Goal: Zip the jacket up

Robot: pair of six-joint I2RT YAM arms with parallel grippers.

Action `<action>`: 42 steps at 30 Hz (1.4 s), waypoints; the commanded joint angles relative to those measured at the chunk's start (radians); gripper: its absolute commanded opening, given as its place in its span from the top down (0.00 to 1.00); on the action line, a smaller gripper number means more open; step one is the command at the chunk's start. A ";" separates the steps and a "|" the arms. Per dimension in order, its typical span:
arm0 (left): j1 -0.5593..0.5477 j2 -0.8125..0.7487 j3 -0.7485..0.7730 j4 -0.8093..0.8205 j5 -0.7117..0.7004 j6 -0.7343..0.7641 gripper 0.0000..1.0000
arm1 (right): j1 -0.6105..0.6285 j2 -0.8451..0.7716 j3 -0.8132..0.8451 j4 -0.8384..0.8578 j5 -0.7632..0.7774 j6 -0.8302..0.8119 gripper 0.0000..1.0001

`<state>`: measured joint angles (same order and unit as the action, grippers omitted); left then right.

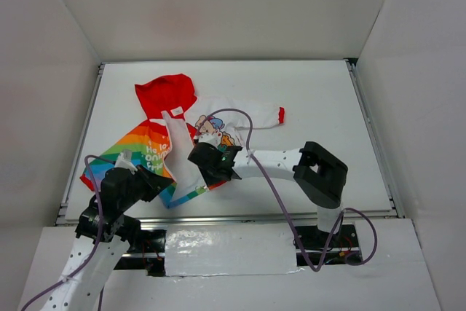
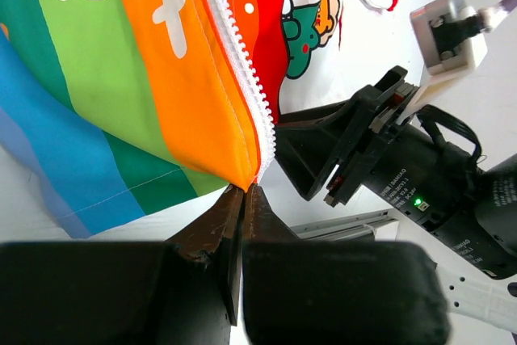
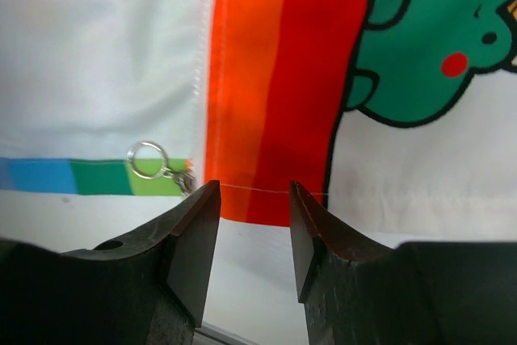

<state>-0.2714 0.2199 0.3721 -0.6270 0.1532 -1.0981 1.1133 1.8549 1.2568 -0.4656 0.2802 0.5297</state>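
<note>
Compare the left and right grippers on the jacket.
The left gripper has its fingers shut on the jacket at its bottom corner; the right gripper has its fingers open. The left grips the rainbow half; the right faces the orange-red stripes beside a metal ring. Both are at the bottom hem.

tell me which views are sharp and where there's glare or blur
Top external: even soft light, glare on the glossy white strip at the near edge. Left wrist: the zipper teeth of the jacket are crisp, while its own dark jaws show little detail. Right wrist: fabric fairly sharp, the pull ring readable, the near jaws soft and underlit.
</note>
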 commanded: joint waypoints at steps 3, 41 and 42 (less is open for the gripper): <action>0.001 0.012 0.008 0.027 0.002 0.044 1.00 | 0.008 0.013 0.041 -0.077 0.045 -0.028 0.53; 0.003 0.018 -0.012 0.052 0.017 0.069 1.00 | 0.048 0.110 0.092 -0.088 -0.015 -0.017 0.66; 0.003 0.018 -0.012 0.052 0.017 0.069 1.00 | 0.048 0.112 0.092 -0.088 -0.015 -0.017 0.67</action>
<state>-0.2718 0.2359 0.3698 -0.6170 0.1608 -1.0466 1.1526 1.9530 1.3243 -0.5396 0.2554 0.5121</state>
